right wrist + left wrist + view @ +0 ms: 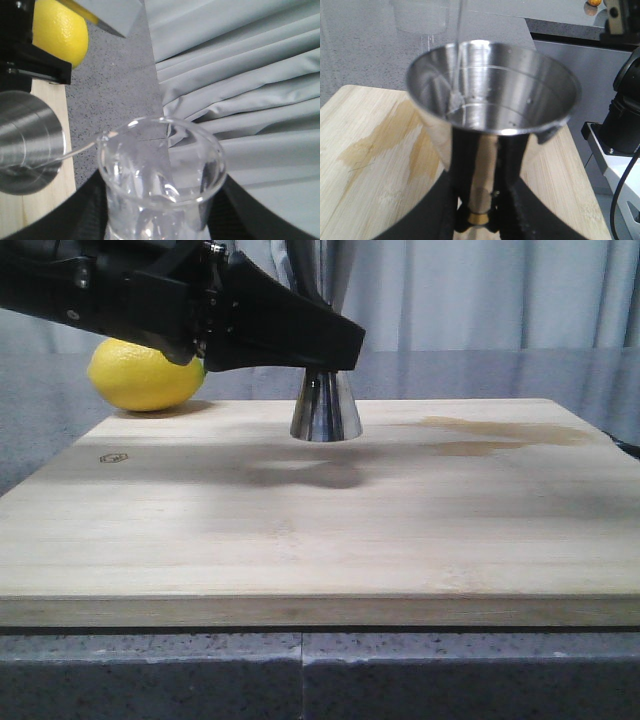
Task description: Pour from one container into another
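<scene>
Jigger (326,408) held above board (320,530); lemon (146,375) behind-left.

Pale grey pleated curtains (480,290) hang behind a speckled dark grey stone worktop (150,675), whose front edge shows a seam, under soft even light.

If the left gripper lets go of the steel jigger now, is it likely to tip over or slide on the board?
Probably it drops and tips over: the jigger is held with its wide flared base above the flat wooden board. It is also tall with a narrow waist and liquid is collecting in its top cup, so it is unlikely to land upright. Its polished steel looks slippery, so it may slide.
</scene>
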